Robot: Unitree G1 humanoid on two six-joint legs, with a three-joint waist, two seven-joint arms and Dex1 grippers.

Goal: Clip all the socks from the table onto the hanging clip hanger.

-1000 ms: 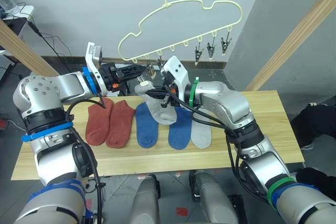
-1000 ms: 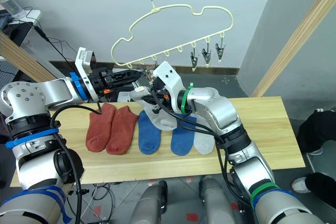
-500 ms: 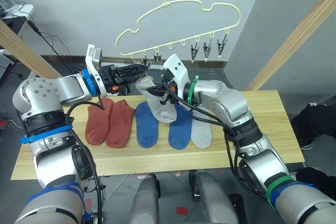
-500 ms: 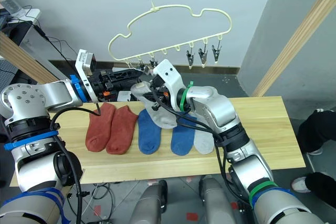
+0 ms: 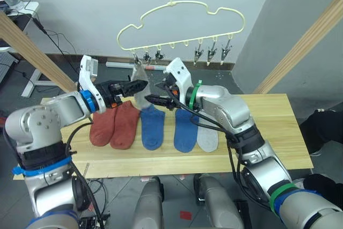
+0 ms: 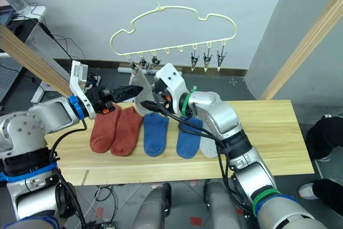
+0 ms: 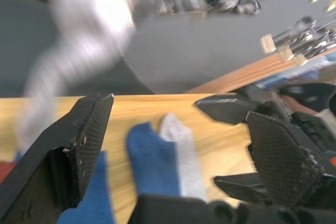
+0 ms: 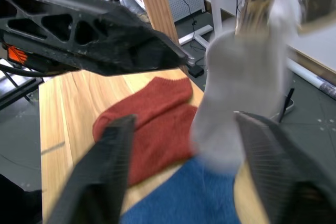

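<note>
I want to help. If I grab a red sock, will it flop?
Probably. The rust-red socks lie flat and limp on the table, and the grey sock droops from its clip, so they look soft, light and unlikely to roll.

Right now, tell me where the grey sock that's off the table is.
The light grey sock hangs from a clip at the left end of the clip hanger, between the open left gripper and right gripper.

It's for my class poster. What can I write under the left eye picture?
A grey sock hangs clipped on the hanger while five socks wait on the table.
</note>
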